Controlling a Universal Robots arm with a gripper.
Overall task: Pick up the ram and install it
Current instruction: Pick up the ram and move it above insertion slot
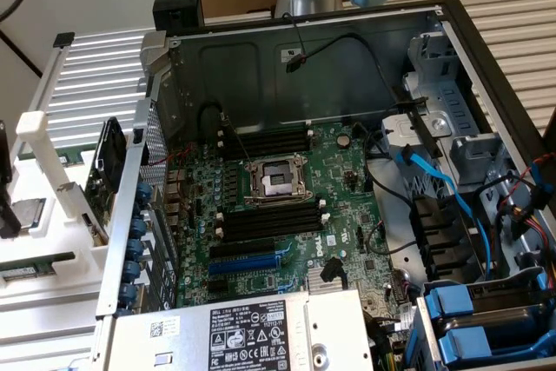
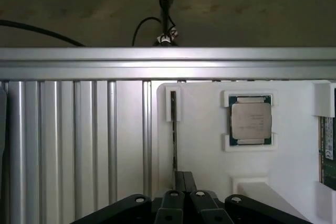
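While the memory slots (image 1: pixel 269 221) are sitting empty, the ram (image 2: pixel 328 153) is lying in the white tray (image 2: pixel 205 145), at nine o'clock from the computer case (image 1: pixel 304 58). The pincer (image 2: pixel 184 179) is hovering narrow, gripping nothing, so pickup and installation are both remaining.

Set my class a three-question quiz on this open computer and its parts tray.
1. True or false: the square silver-topped processor chip lies in the white plastic tray.
2. What colour is the flat data cable in the open metal case? A red, B blue, C yellow.
3. Fill in: the long black memory slots on the large green motherboard have ___ end clips.
Key: 1 true; 2 B; 3 white.
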